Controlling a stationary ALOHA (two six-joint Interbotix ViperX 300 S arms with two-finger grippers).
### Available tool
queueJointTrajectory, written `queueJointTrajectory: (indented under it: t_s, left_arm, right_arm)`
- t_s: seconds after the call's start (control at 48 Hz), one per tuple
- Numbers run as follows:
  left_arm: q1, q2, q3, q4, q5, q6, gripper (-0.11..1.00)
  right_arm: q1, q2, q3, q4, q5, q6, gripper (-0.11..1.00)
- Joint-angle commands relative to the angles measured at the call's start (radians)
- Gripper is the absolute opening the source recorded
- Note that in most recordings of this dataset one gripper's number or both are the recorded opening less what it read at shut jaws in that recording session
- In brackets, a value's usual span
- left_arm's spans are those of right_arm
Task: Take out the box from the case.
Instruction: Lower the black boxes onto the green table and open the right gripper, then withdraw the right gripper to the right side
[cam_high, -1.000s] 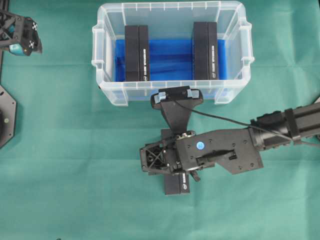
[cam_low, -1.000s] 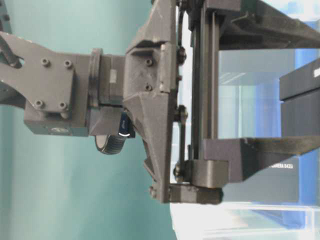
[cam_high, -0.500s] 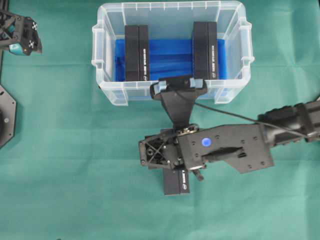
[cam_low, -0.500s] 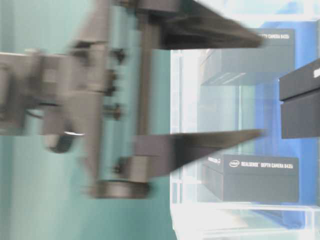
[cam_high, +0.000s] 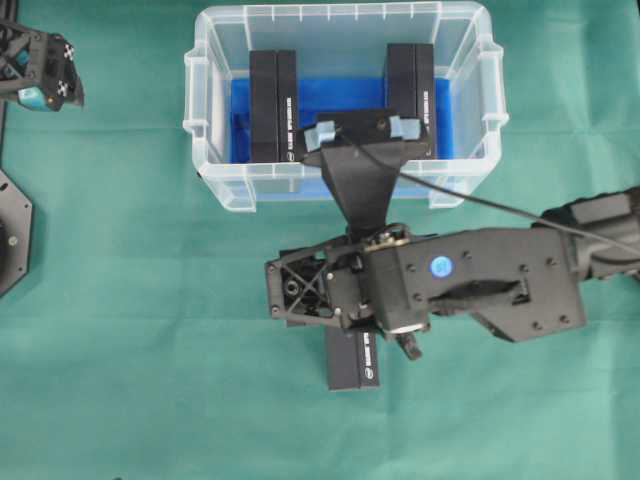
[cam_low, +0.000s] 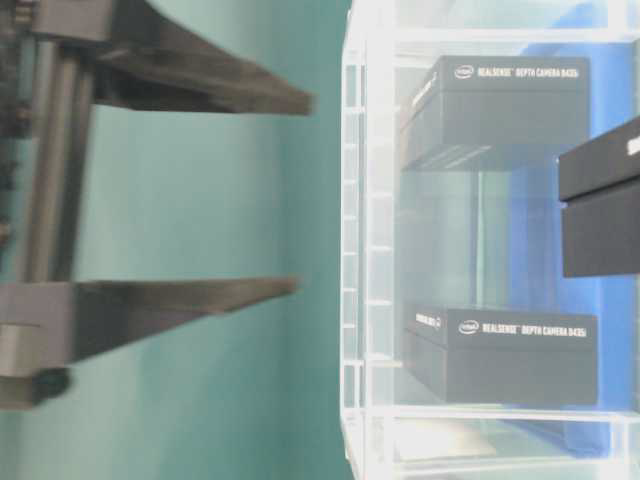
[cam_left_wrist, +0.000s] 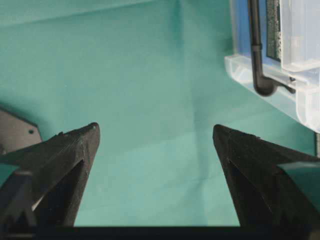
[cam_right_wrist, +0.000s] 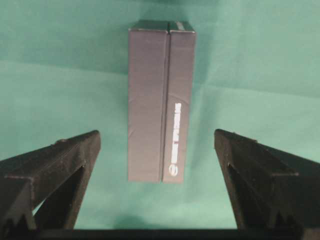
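The case (cam_high: 200, 130) is a clear bin with a blue floor at the top middle of the green cloth. Two black boxes stand inside it, one on the left (cam_high: 273, 105) and one on the right (cam_high: 412, 75). A third black box (cam_high: 352, 365) lies flat on the cloth in front of the case. My right gripper (cam_right_wrist: 156, 132) hangs open above this box (cam_right_wrist: 160, 100), clear of it, with nothing between its fingers. Far off at the top left, my left gripper (cam_left_wrist: 155, 126) is open and empty over bare cloth.
My right arm (cam_high: 450, 285) stretches in from the right, and its wrist camera (cam_high: 360, 130) overhangs the case's front wall. In the table-level view the right gripper (cam_low: 302, 192) stands left of the case wall (cam_low: 360, 250). A black base plate (cam_high: 12, 235) sits at the left edge.
My open right gripper has lifted almost straight up, and its wrist camera now overhangs the case. The box on the cloth and the left arm have not moved.
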Motion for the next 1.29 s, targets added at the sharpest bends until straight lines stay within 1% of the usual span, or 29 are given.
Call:
queueJointTrajectory:
  t_s: [0.0, 0.104, 0.188, 0.396, 0.625, 0.729, 0.813, 0.938, 1.084, 1.209, 1.271]
  left_arm:
    - [0.002, -0.006, -0.009, 0.005, -0.003, 0.002, 0.95]
    - [0.002, -0.006, -0.009, 0.003, -0.003, 0.002, 0.95]
    - [0.002, -0.006, -0.009, 0.003, -0.003, 0.002, 0.95]
    - [0.002, -0.006, -0.009, 0.003, -0.005, 0.000, 0.95]
    - [0.002, -0.006, -0.009, 0.003, 0.002, 0.000, 0.95]
    - [0.002, -0.006, -0.009, 0.002, 0.000, -0.002, 0.95]
    - [0.002, -0.006, -0.009, 0.003, 0.002, -0.002, 0.95]
    - [0.002, -0.006, -0.009, 0.002, 0.002, -0.008, 0.95]
    - [0.002, -0.006, -0.009, 0.000, 0.003, -0.012, 0.95]
    - [0.002, -0.006, -0.009, -0.002, 0.014, -0.015, 0.95]
    - [0.002, -0.008, -0.009, -0.002, 0.018, -0.015, 0.95]
  right_arm:
    - [0.000, -0.046, -0.052, -0.006, 0.032, -0.002, 0.92]
    - [0.000, -0.046, -0.081, -0.008, 0.078, -0.011, 0.92]
    - [0.000, -0.043, -0.091, -0.012, 0.092, -0.012, 0.92]
    - [0.000, -0.046, -0.089, -0.032, 0.094, -0.017, 0.92]
    - [0.012, -0.049, -0.080, -0.031, 0.133, -0.040, 0.92]
    - [0.020, -0.071, -0.052, -0.028, 0.163, -0.049, 0.92]
    - [0.028, -0.106, -0.009, -0.028, 0.179, -0.052, 0.92]
    - [0.043, -0.193, 0.112, -0.029, 0.176, -0.041, 0.92]
    - [0.058, -0.319, 0.276, -0.028, 0.132, -0.026, 0.92]
    - [0.071, -0.443, 0.437, -0.028, 0.072, 0.003, 0.92]
    - [0.077, -0.499, 0.500, -0.028, 0.054, 0.012, 0.92]
